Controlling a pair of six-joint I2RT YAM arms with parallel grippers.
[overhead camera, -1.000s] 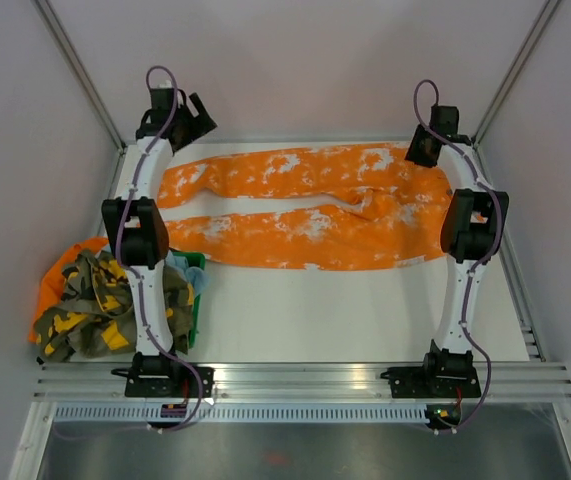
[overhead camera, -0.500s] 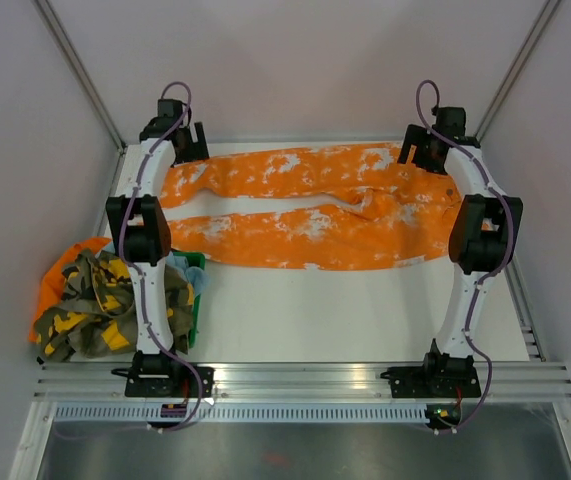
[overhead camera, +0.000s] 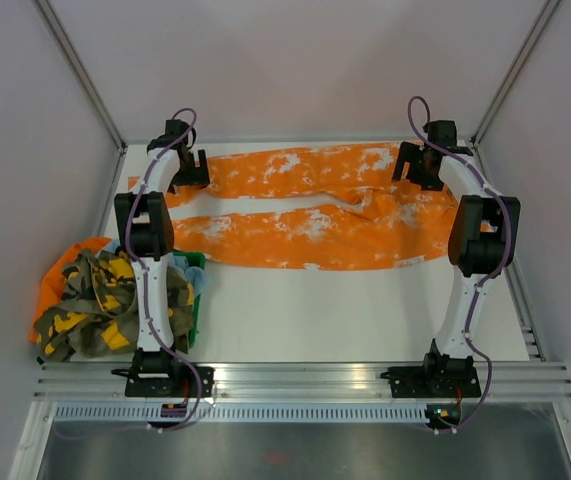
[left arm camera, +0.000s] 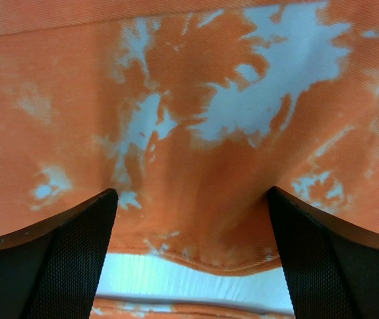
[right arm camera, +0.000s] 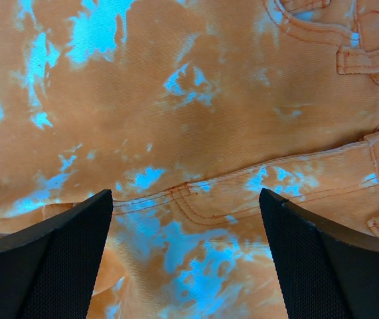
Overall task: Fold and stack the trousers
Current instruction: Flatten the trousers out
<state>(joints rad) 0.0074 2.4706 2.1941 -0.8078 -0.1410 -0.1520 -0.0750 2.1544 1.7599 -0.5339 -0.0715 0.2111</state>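
Left gripper [overhead camera: 189,168] and right gripper [overhead camera: 416,165] both hang wide open over the bright orange, white-splotched fabric trousers [overhead camera: 305,215].
You wanna pinch their far edge evenly, then fold onto their near leg.

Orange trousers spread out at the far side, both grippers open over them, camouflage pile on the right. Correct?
Not quite: the top external view shows the camouflage pile at the left, not the right. The trousers do lie spread out, left gripper and right gripper open over them.
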